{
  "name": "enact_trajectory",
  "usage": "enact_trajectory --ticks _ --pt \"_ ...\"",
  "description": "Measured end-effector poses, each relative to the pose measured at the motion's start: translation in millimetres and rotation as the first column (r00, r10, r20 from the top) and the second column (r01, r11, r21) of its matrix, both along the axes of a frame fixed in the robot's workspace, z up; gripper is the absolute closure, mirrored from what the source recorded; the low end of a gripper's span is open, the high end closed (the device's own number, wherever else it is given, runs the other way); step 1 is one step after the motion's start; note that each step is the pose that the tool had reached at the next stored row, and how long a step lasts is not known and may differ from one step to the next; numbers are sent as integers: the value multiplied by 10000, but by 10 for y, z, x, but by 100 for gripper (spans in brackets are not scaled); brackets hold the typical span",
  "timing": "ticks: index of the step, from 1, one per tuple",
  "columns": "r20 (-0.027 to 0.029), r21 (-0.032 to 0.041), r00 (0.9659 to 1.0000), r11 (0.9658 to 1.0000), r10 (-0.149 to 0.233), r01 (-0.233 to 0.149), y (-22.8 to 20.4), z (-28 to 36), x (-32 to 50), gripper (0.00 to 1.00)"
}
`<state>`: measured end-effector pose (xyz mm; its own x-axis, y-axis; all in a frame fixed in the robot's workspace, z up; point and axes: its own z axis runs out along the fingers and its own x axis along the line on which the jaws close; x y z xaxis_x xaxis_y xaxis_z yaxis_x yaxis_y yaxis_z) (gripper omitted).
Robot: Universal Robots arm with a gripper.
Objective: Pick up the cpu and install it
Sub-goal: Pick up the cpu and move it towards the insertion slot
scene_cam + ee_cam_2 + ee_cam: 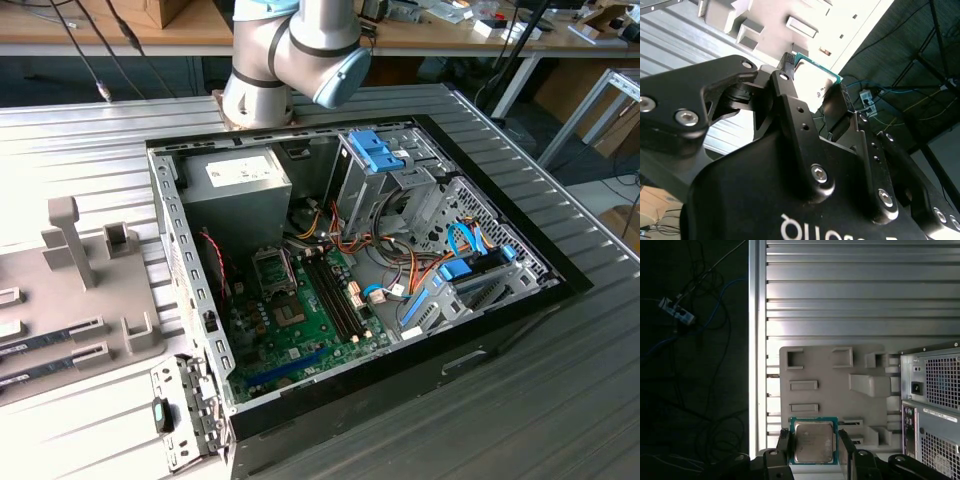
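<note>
Black two-finger gripper (813,436) clamped on opposite green edges of small flat square silver-topped cpu (812,442), probably light, rigid, fragile underneath, so best held by rim alone.

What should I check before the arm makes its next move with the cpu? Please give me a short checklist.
1. Grip: the gripper is shut on the cpu, with fingers on two opposite edges: ok.
2. Cpu sits square between the fingers, silver top visible: ok.
3. Cpu appears apart from the grey holder tray: ok.
4. Computer case is open, with the motherboard exposed: ok.
5. Socket open and empty: cannot tell.
6. Cpu corner orientation matches the socket: cannot tell.
</note>
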<state>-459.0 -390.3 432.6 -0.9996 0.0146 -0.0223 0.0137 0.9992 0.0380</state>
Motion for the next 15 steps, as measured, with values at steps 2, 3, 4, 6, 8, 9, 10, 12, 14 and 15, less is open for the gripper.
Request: enact_trajectory --ticks 2,3,4,6,8,9,10,12,14,15 --pt "0 0 10000 10000 0 0 0 0 25 53" --pt "-1 0 10000 10000 0 0 0 0 34 53" --pt "0 0 10000 10000 0 0 0 0 50 53" --pt "0 0 10000 10000 0 0 0 0 70 53" --pt "0 1 10000 10000 0 0 0 -1 87 53" --pt "1 0 10000 10000 0 0 0 -1 93 53" --pt "1 0 10000 10000 -2 2 1 -1 96 53" --pt "1 1 10000 10000 0 0 0 -2 105 53" --pt "0 0 10000 10000 0 0 0 -4 110 53" --pt "0 0 10000 10000 0 0 0 -5 112 53"
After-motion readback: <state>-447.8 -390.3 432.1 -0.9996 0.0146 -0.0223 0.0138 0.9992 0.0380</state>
